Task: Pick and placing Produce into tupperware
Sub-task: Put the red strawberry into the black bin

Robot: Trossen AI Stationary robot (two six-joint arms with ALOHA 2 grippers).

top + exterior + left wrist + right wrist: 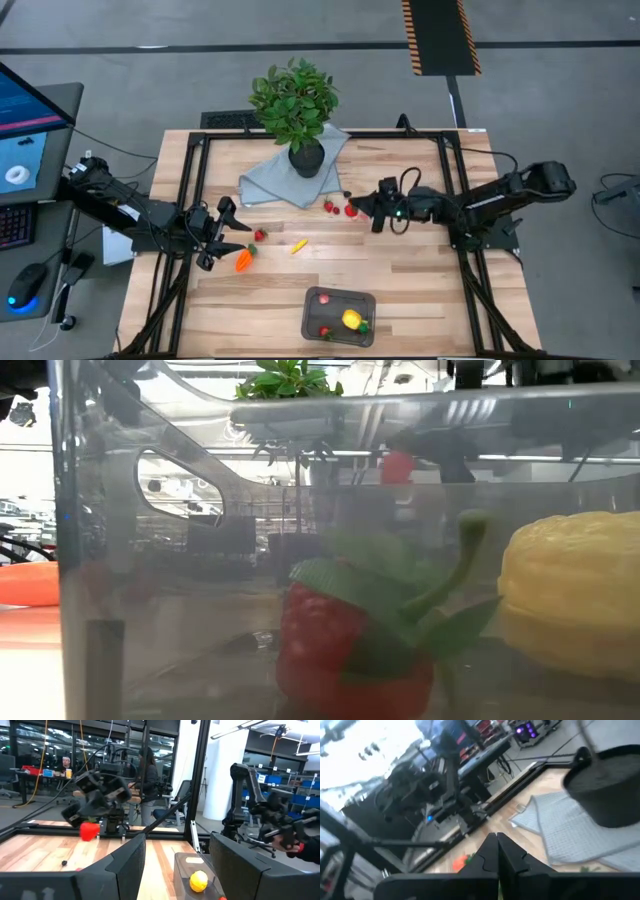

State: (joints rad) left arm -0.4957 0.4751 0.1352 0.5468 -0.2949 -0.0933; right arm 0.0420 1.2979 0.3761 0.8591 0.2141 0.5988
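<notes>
1. Tub [338,315]: near table edge, holding lemon [351,319] and strawberry [345,645].
2. Left gripper [228,238]: I see fingers spread, empty, beside carrot [243,260].
3. Right gripper [362,205]: fingers closed on a red strawberry [89,831], raised near the cloth [270,180].

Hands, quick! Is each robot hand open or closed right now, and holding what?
Left hand: open, holding nothing, next to the carrot.
Right hand: closed on a red strawberry.

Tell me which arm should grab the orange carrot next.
Left. The left gripper is open beside the carrot; the right gripper is farther off, shut on a strawberry.
</notes>
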